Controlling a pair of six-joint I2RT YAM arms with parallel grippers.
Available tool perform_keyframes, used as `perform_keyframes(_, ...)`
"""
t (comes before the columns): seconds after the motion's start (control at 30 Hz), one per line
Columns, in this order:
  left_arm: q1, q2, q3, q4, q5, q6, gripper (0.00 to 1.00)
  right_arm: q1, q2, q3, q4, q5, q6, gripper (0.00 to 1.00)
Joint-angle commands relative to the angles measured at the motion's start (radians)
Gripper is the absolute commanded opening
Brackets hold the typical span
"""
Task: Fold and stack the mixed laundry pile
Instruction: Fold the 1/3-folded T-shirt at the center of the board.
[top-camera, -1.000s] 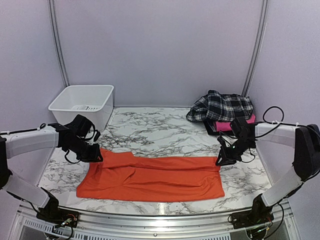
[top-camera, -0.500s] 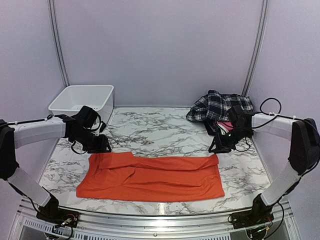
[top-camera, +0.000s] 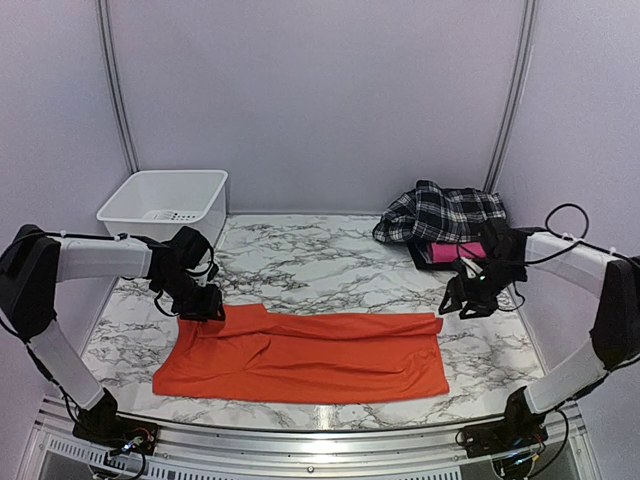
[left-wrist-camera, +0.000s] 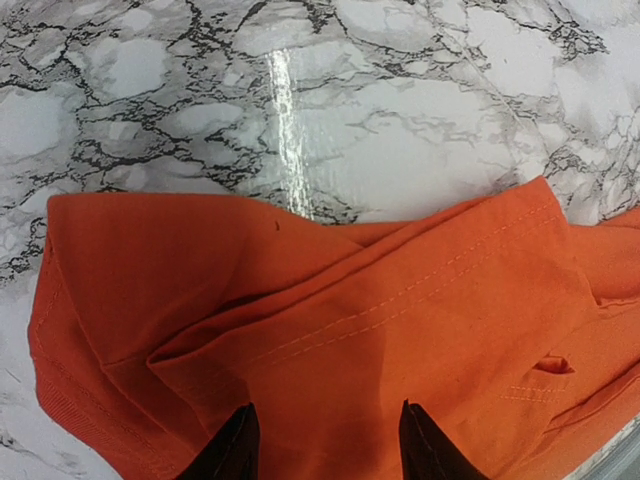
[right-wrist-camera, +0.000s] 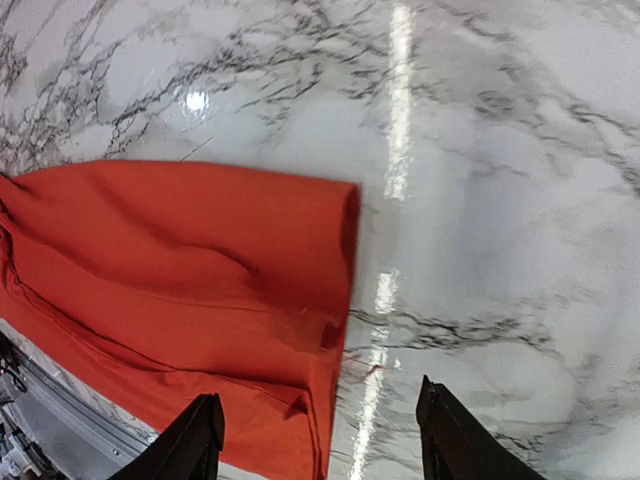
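Note:
The orange t-shirt (top-camera: 300, 355) lies folded into a long band across the near part of the marble table (top-camera: 320, 265). My left gripper (top-camera: 205, 305) hovers over its far left corner, open, with only cloth (left-wrist-camera: 330, 330) below the fingers and nothing gripped (left-wrist-camera: 328, 445). My right gripper (top-camera: 462, 303) is at the shirt's far right corner, open; its fingers straddle the shirt's right edge (right-wrist-camera: 340, 300) without holding it (right-wrist-camera: 320, 420). The plaid shirt (top-camera: 445, 212) lies crumpled at the back right.
A folded pink garment (top-camera: 455, 252) lies on something dark under the plaid shirt's near edge, close to my right arm. A white plastic bin (top-camera: 165, 205) stands at the back left. Walls close in on both sides and behind.
Both grippers have opened and let go of the orange shirt's far corners. The right gripper pulled back to the right of the shirt; the left shifted slightly right along the far edge.

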Motion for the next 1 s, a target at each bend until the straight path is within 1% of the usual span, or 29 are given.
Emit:
perform_keyframes(0.0,0.000,0.031,-0.002,-0.035,-0.043,-0.011,0.50,-0.138,-0.114,0.061,-0.099,0.076,0.008,0.66)
perform_keyframes(0.1,0.004,0.033,0.007,-0.058,-0.052,-0.011,0.50,-0.155,-0.102,0.093,-0.103,0.052,-0.001,0.65)
perform_keyframes(0.23,0.002,-0.032,0.035,-0.066,-0.038,0.014,0.49,-0.136,-0.078,0.105,-0.024,-0.063,-0.004,0.54)
perform_keyframes(0.33,0.001,-0.061,0.067,-0.087,-0.077,0.048,0.50,-0.109,-0.041,0.134,-0.046,-0.050,-0.012,0.54)
perform_keyframes(0.37,0.002,-0.051,0.076,-0.101,-0.092,0.058,0.50,-0.108,-0.050,0.133,-0.055,-0.036,-0.015,0.55)
perform_keyframes(0.47,0.005,-0.025,0.086,-0.130,-0.117,0.069,0.50,-0.127,-0.103,0.124,-0.093,0.011,-0.019,0.64)
perform_keyframes(0.53,0.008,-0.028,0.088,-0.136,-0.133,0.066,0.50,-0.149,-0.144,0.118,-0.138,0.033,-0.023,0.67)
perform_keyframes(0.63,0.014,-0.027,0.093,-0.137,-0.136,0.059,0.50,-0.165,-0.203,0.086,-0.178,0.069,-0.007,0.71)
perform_keyframes(0.7,0.017,-0.017,0.097,-0.138,-0.135,0.057,0.50,-0.173,-0.253,0.046,-0.179,0.067,0.041,0.73)
perform_keyframes(0.83,0.023,-0.006,0.105,-0.141,-0.143,0.052,0.50,-0.211,-0.338,-0.030,-0.202,0.008,0.133,0.78)
perform_keyframes(0.87,0.026,-0.004,0.106,-0.141,-0.145,0.050,0.50,-0.212,-0.367,-0.055,-0.198,-0.021,0.153,0.82)
perform_keyframes(0.9,0.029,-0.003,0.107,-0.142,-0.143,0.047,0.50,-0.211,-0.396,-0.093,-0.182,-0.053,0.168,0.85)
perform_keyframes(0.97,0.031,-0.002,0.114,-0.140,-0.129,0.046,0.49,-0.211,-0.438,-0.171,-0.135,-0.104,0.185,0.87)
